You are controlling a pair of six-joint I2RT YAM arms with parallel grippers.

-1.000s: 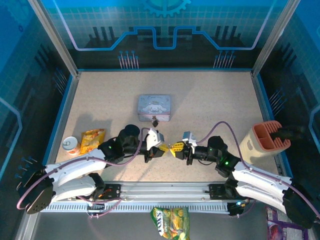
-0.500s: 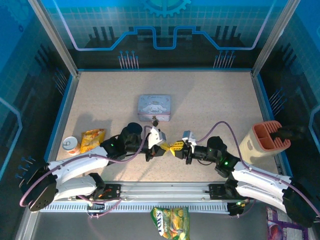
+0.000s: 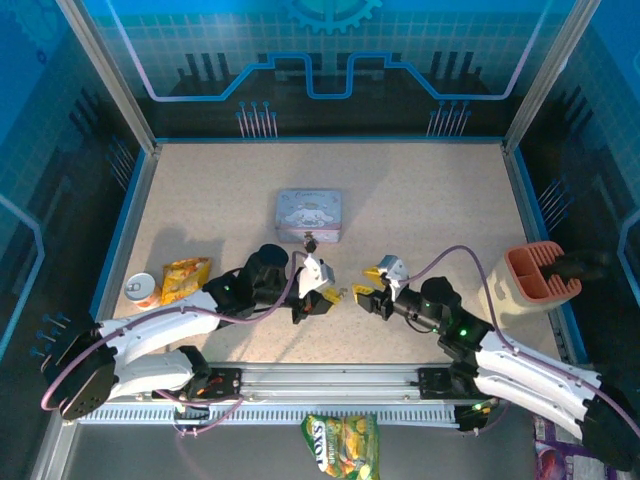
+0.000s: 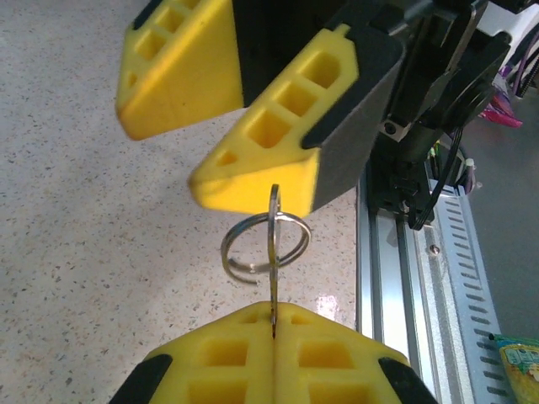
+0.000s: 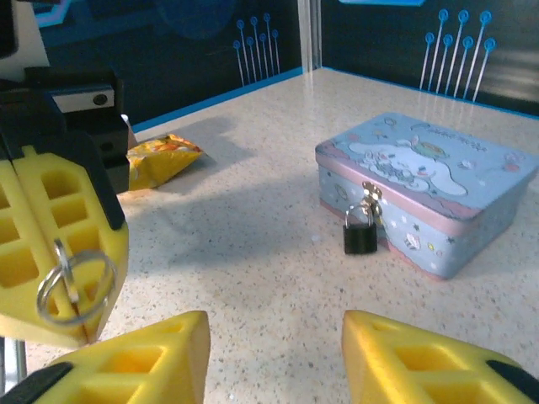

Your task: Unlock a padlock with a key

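Yellow-fingered and clenched, the left gripper [image 4: 274,316] pinched the key [image 4: 274,252] edge-on, its split ring [image 4: 263,249] dangling free above the speckled table [image 5: 253,252]. Just to its right, the right gripper [image 5: 274,345] stood with jaws parted and nothing between them. The padlock [image 5: 360,231] hung at the near face of the pale blue tin [image 5: 429,181], a little farther back than both grippers and untouched. We judged the step in hand to be passing the key between the grippers to re-grip it. To do it well, we reckoned the free right gripper should take firm hold of the key first. The left arm should then let go of it. We could not tell which end of the key protruded, and the loose ring looked liable to snag.
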